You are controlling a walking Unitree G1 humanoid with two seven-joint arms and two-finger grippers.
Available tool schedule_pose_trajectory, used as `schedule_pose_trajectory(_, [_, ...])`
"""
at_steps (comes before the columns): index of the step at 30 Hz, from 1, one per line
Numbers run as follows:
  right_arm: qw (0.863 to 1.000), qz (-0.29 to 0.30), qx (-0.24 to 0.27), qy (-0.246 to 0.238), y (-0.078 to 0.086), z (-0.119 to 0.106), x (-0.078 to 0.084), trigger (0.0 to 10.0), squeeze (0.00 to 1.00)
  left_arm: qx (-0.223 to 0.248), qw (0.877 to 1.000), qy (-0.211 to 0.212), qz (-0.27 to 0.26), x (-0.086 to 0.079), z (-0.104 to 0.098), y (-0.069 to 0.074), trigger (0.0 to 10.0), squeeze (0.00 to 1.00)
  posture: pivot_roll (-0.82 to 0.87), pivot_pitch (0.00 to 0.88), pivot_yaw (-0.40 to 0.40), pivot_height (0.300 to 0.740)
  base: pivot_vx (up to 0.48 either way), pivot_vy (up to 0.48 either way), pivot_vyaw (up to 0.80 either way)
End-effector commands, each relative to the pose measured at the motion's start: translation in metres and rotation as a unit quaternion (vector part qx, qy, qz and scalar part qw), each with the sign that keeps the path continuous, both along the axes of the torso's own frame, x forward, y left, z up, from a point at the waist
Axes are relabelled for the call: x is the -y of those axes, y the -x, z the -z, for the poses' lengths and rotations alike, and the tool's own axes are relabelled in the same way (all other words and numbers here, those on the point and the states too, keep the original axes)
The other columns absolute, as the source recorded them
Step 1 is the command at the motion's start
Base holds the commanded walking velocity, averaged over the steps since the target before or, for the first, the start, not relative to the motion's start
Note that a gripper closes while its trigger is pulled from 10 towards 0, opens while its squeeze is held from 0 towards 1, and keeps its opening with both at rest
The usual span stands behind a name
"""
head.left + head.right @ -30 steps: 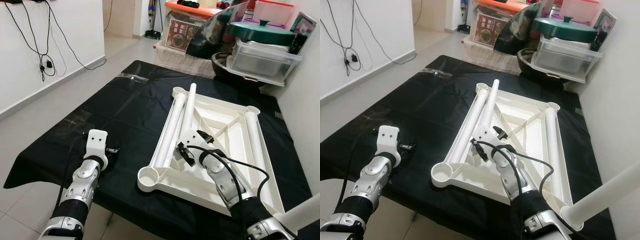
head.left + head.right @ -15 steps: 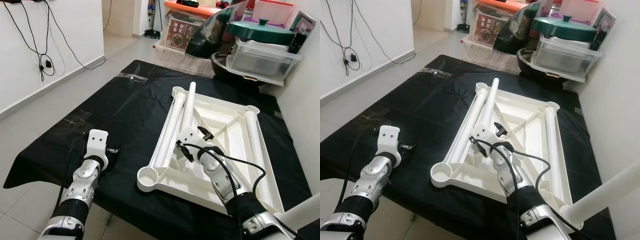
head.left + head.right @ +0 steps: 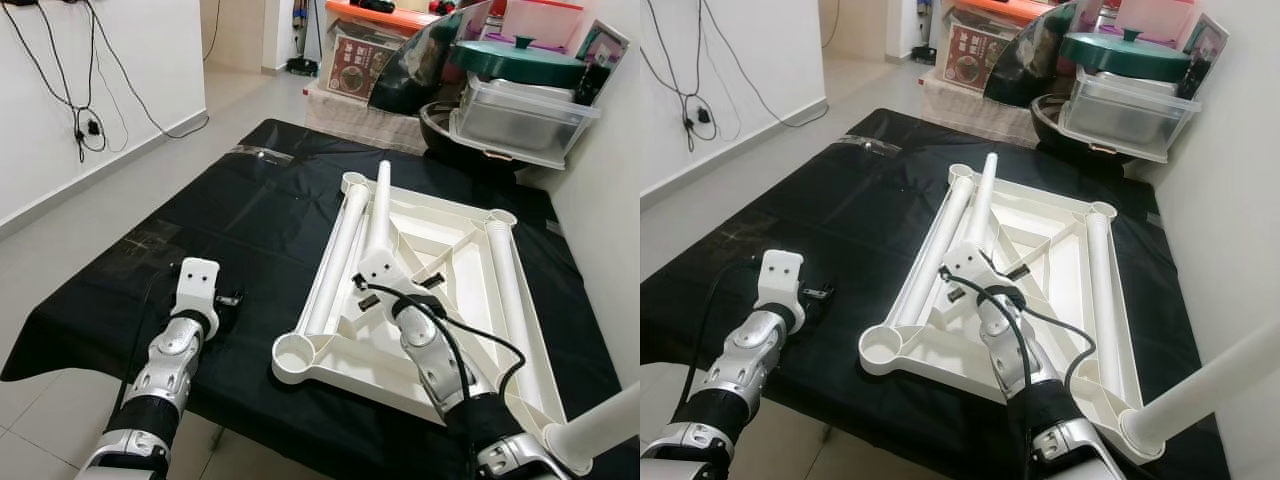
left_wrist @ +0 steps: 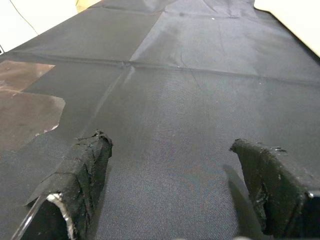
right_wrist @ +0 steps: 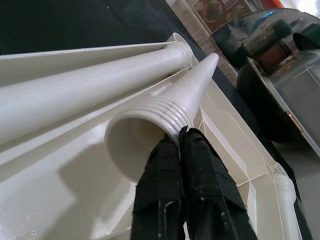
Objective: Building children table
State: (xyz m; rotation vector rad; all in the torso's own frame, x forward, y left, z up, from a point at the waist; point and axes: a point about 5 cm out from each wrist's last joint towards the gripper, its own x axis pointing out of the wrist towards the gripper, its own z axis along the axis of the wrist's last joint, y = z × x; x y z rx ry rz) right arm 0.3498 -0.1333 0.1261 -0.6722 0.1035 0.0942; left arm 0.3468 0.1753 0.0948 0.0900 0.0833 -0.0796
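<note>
1. The right gripper point(image 5: 181, 150) is sitting further forward than a second ago, now at the threaded open end of the loose table leg point(image 3: 379, 205), its jaws pressed together against the rim; earlier the fingers were apart and a little nearer the robot.
2. That is suggesting a pinch on the leg's mouth, likely ahead of lifting it toward a corner socket point(image 3: 295, 353).
3. The upturned tabletop point(image 3: 452, 377) is lying on the black cloth point(image 3: 250, 200), right of centre, acting as a tray: inside it are resting the loose leg and two more legs point(image 3: 338, 255) along its left and right edges.
4. The left gripper point(image 4: 172, 165) is resting with jaws apart on bare cloth, near left.
5. Far right, stacked storage bins point(image 3: 520, 115) are sitting closed under a green lid point(image 3: 520, 62).
</note>
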Motion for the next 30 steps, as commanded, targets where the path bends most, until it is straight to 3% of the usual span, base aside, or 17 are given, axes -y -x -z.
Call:
schedule_pose_trajectory(1, [1.000,-0.001,-0.009,0.000,0.002,0.008,-0.001,0.0,0.00,-0.005,1.000,-0.003,0.011,0.008,0.003,-0.001,10.0,0.00,0.16,0.000,-0.152,0.740,0.000,0.000,0.00])
schedule_pose_trajectory(2, [1.000,0.002,-0.013,0.000,0.002,0.010,-0.001,2.5,0.00,-0.006,1.000,-0.003,0.012,0.008,0.003,-0.001,10.0,0.00,0.16,0.000,-0.152,0.740,0.000,0.000,0.00])
schedule_pose_trajectory(3, [1.000,0.002,-0.013,0.000,0.002,0.010,-0.001,2.5,0.00,-0.006,1.000,-0.003,0.012,0.008,0.003,-0.001,10.0,0.00,0.16,0.000,-0.152,0.740,0.000,0.000,0.00])
schedule_pose_trajectory(4, [1.000,0.005,-0.022,0.001,0.002,0.013,-0.002,10.0,0.00,-0.008,1.000,-0.004,0.013,0.008,0.004,0.000,10.0,0.00,0.16,0.000,-0.152,0.740,0.000,0.000,0.00])
schedule_pose_trajectory(8, [0.999,0.013,-0.029,0.001,0.001,0.017,-0.001,10.0,0.00,-0.011,1.000,-0.006,0.014,0.009,0.005,0.000,10.0,0.00,0.16,0.000,-0.152,0.740,0.000,0.000,0.00])
schedule_pose_trajectory(9, [0.999,0.012,-0.026,-0.020,0.002,0.016,-0.001,10.0,0.43,-0.013,1.000,-0.007,0.014,0.009,0.006,0.000,10.0,0.00,0.16,0.000,-0.152,0.740,0.000,0.000,0.00])
schedule_pose_trajectory(11, [0.999,0.012,-0.022,-0.036,0.002,0.016,-0.001,10.0,0.43,-0.014,1.000,-0.007,0.015,0.008,0.006,0.000,10.0,0.00,0.16,0.000,-0.152,0.740,0.000,0.000,0.00])
schedule_pose_trajectory(12, [0.999,0.009,-0.026,-0.039,0.003,0.016,-0.001,10.0,1.00,-0.015,1.000,-0.008,0.015,0.008,0.006,0.000,10.0,0.00,0.16,0.000,-0.152,0.740,0.000,0.000,0.00])
schedule_pose_trajectory(25, [0.998,0.013,-0.056,-0.020,0.003,0.028,0.000,10.0,1.00,-0.020,1.000,-0.011,0.020,0.010,0.008,0.000,10.0,0.00,0.16,0.000,-0.153,0.740,0.000,0.000,0.00])
schedule_pose_trajectory(26, [0.998,0.013,-0.060,-0.014,0.003,0.029,-0.001,10.0,0.61,-0.020,1.000,-0.011,0.020,0.010,0.008,0.000,10.0,0.00,0.17,0.000,-0.158,0.740,0.000,0.000,0.00])
schedule_pose_trajectory(27, [0.998,0.012,-0.062,-0.010,0.002,0.030,-0.002,10.0,0.61,-0.020,1.000,-0.012,0.019,0.009,0.008,0.001,10.0,0.00,0.17,0.000,-0.158,0.740,0.000,0.000,0.00])
schedule_pose_trajectory(28, [0.998,0.012,-0.063,-0.001,0.001,0.031,-0.004,10.0,0.00,-0.020,1.000,-0.013,0.019,0.009,0.008,0.001,10.0,0.00,0.17,0.000,-0.158,0.740,0.000,0.000,0.00])
schedule_pose_trajectory(30, [0.998,0.013,-0.062,0.003,0.000,0.030,-0.004,10.0,0.00,-0.020,1.000,-0.013,0.018,0.008,0.008,0.001,10.0,0.00,0.17,0.000,-0.158,0.740,0.000,0.000,0.00])
